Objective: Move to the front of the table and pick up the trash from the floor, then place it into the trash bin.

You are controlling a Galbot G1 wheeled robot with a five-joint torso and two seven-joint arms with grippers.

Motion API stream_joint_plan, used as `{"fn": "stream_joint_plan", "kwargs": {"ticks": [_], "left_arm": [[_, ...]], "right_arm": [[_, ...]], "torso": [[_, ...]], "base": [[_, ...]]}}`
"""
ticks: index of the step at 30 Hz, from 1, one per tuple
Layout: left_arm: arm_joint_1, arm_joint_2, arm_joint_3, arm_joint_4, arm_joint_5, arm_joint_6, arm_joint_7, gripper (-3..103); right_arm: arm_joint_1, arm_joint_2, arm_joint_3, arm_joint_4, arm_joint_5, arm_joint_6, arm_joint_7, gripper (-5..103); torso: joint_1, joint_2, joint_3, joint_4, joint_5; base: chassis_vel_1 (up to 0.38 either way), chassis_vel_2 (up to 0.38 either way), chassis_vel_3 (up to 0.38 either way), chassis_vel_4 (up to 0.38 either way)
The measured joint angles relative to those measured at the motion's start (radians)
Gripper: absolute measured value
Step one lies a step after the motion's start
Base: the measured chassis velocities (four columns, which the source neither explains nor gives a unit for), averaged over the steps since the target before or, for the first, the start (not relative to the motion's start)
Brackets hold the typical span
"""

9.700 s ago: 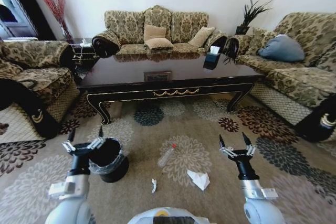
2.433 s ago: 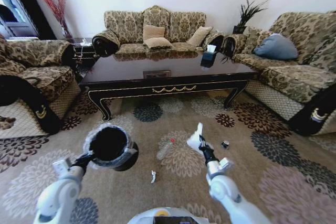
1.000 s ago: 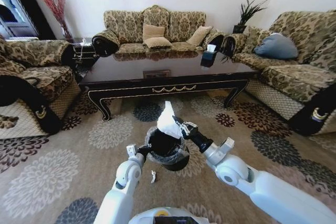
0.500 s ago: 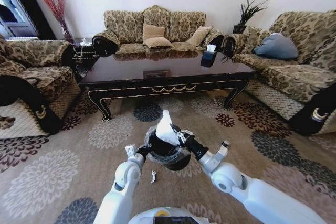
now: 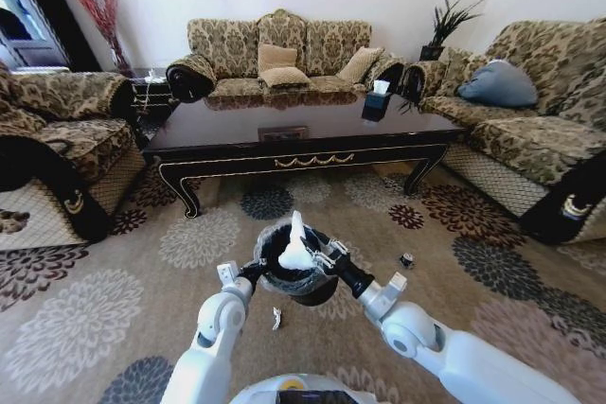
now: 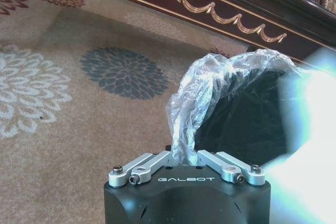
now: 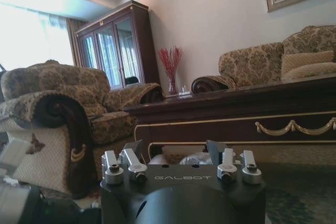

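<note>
1. Patterned carpet with big flower medallions fills the lower half of the head view, with the dark table [image 5: 294, 134] across the upper middle and sofas around it.
2. At lower centre, the right gripper [image 5: 312, 254] is opening to release the white paper wad [image 5: 294, 245], which stands up just over the mouth of the trash bin [image 5: 301, 283].
3. The left gripper [image 5: 254, 272] is closed on the near rim of the bin; the left wrist view shows its fingers [image 6: 149, 163] clamping the crinkled clear liner [image 6: 210, 85], so the bin is held up off the carpet.
4. The wad lies directly above the opening, its long axis upright, so by my reading this release should drop it inside.
5. Other litter remains on the floor: a white scrap [image 5: 276, 318] just below the bin and a small dark piece [image 5: 406, 260] to its right, nearer the right arm.
</note>
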Motion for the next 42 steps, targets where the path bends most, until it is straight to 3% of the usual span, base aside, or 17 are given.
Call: {"fn": "stream_joint_plan", "kwargs": {"ticks": [2,4,7,9,19,23,28,34,42], "left_arm": [[0.002,0.0,-0.003,-0.006,-0.003,0.0,0.001,3],[0.003,0.001,-0.004,-0.009,-0.004,0.0,0.001,3],[0.007,0.006,-0.008,-0.01,-0.005,0.0,0.001,3],[0.008,0.008,-0.011,-0.011,-0.006,0.0,0.001,3],[0.04,0.041,-0.09,-0.045,-0.049,0.018,-0.034,3],[0.071,0.098,-0.19,-0.082,-0.085,0.042,-0.074,3],[0.097,0.156,-0.298,-0.133,-0.153,0.08,-0.132,3],[0.148,0.198,-0.391,-0.17,-0.178,0.092,-0.167,3],[0.182,0.18,-0.479,-0.18,-0.2,0.089,-0.184,3]], "right_arm": [[0.0,0.012,-0.004,-0.016,-0.012,-0.011,0.021,81],[0.001,0.018,-0.005,-0.023,-0.014,-0.013,0.03,81],[0.008,0.027,-0.004,-0.036,-0.015,-0.013,0.04,96],[0.01,0.027,0.0,-0.037,-0.014,-0.012,0.042,99],[0.004,0.059,0.131,-0.062,0.036,0.006,0.113,100],[-0.03,0.075,0.218,-0.081,0.02,-0.042,0.235,100],[-0.105,0.105,0.276,-0.119,-0.042,-0.052,0.281,100],[-0.199,0.187,0.326,-0.182,-0.119,-0.005,0.231,100],[-0.266,0.292,0.37,-0.246,-0.18,0.048,0.156,100]], "torso": [[0.0,0.0,0.0,0.0,0.0001],[0.0,0.0,0.0,0.0,0.0001],[0.0,0.0,0.0,0.0,0.0],[0.0,0.0,0.0,0.0,0.0001],[0.0,0.0,0.0,0.0,-0.0001],[0.0,0.0,0.0,0.0004,0.0],[0.0,0.0,0.0,-0.0001,0.0002],[0.0,0.0,0.0,-0.0001,0.0],[0.0,0.0,0.0,0.0001,-0.0002]], "base": [[0.0,0.0,0.0,0.0],[0.0,0.0,0.0,0.0],[0.0,0.0,0.0,0.0],[0.0,0.0,0.0,0.0],[0.0,0.0,0.0,0.0],[0.0,0.0,0.0,0.0],[0.0,0.0,0.0,0.0],[0.0,0.0,0.0,0.0],[0.0,0.0,0.0,0.0]]}}
